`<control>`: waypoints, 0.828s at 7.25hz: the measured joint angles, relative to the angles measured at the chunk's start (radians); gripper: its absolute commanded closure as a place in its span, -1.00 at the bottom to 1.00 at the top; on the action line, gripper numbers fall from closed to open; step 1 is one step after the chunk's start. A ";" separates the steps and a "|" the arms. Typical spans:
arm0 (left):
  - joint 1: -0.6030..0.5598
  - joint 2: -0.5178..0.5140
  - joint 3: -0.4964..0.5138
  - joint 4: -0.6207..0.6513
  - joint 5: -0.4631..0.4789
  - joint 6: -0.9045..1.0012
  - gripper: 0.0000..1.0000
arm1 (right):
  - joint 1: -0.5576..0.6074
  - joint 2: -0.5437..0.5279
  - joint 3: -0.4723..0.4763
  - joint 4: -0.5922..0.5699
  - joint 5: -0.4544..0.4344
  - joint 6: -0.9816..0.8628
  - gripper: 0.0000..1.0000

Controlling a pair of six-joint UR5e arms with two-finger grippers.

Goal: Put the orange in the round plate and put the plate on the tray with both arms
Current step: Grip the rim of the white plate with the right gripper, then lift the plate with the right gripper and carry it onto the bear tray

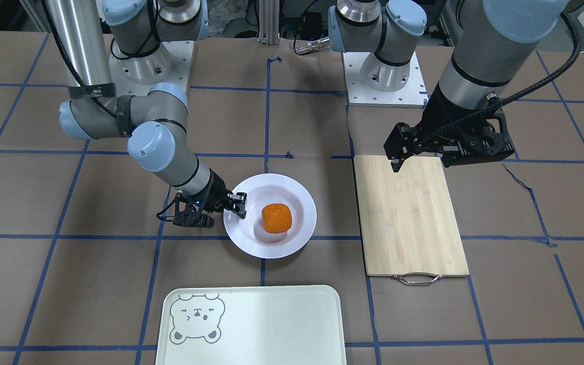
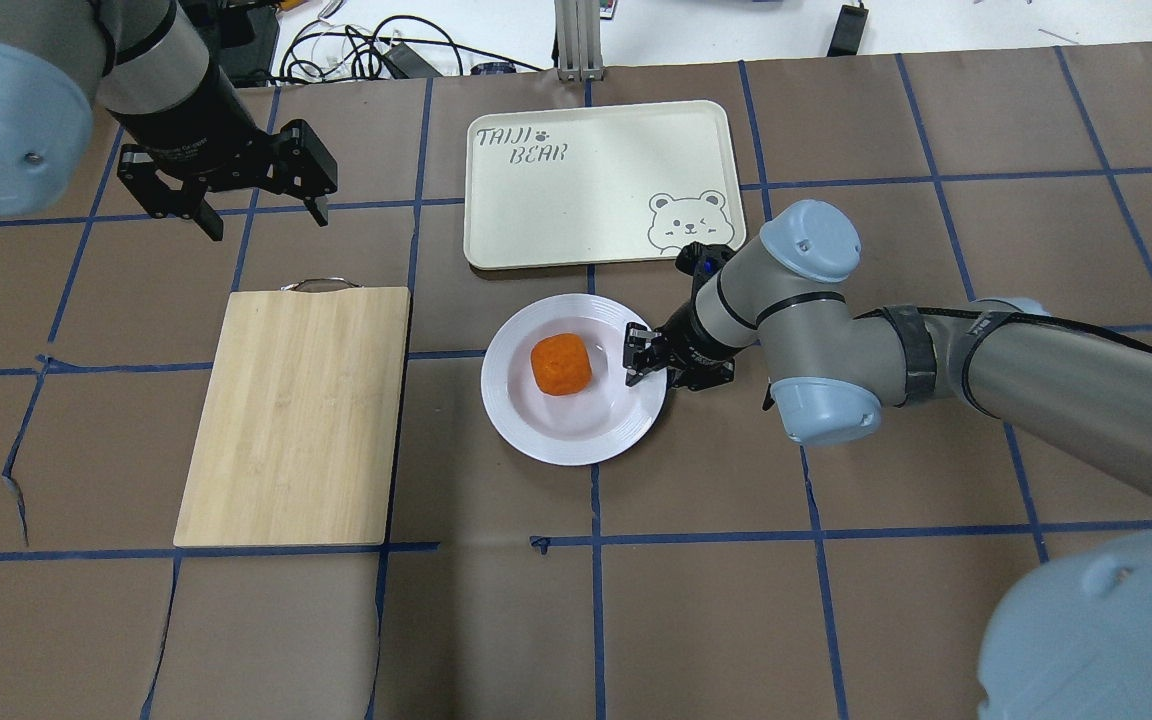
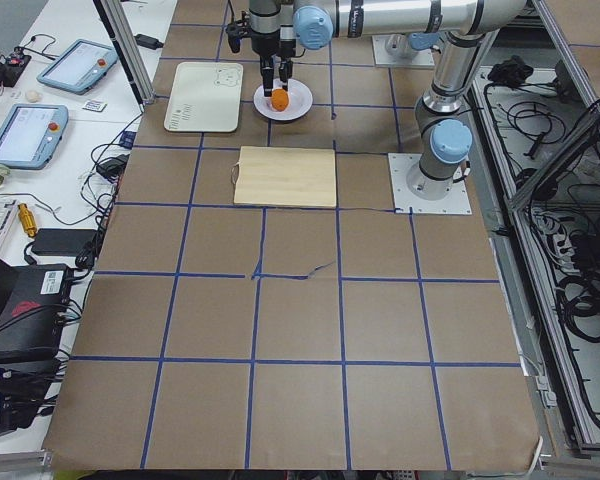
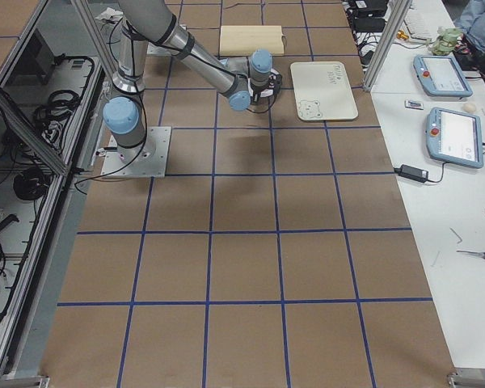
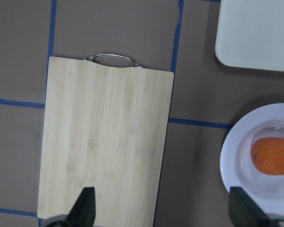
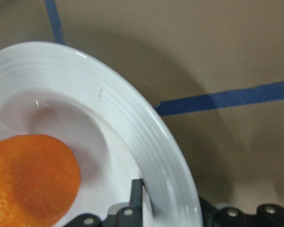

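The orange (image 1: 277, 218) lies in the round plate (image 1: 308, 203); the right gripper (image 1: 240, 203) pinches its rim, probably for the tray (image 1: 271, 324); the left gripper (image 2: 266, 222) hangs wide above the cutting board (image 1: 408, 213).

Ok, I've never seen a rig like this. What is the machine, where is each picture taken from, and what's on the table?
It is two silver-grey robot arms with black two-finger grippers, fixed at a table covered in brown paper. One picture faces the robot from across the table, so its sides look swapped; one looks down from behind it; two look along the table from its ends; two come from wrist cameras. On the table lie a pale cream rectangular tray with a bear face, a bamboo cutting board with a metal handle, and a white round plate holding a small orange fruit. The left gripper hangs open and empty above the board. The right gripper has its fingers either side of the plate's rim; whether it is squeezing I cannot tell.
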 measured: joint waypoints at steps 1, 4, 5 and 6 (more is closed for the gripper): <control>0.000 0.000 -0.001 0.000 0.000 0.000 -1.00 | 0.000 -0.006 -0.006 0.005 -0.001 0.007 0.87; -0.001 -0.001 -0.002 0.001 0.000 0.000 -1.00 | -0.007 -0.011 -0.033 0.006 0.016 0.041 1.00; -0.001 -0.001 -0.002 0.001 0.000 0.000 -1.00 | -0.010 -0.010 -0.061 0.006 0.025 0.048 1.00; -0.001 -0.002 -0.002 0.001 0.000 0.000 -1.00 | -0.012 -0.008 -0.100 0.006 0.033 0.055 1.00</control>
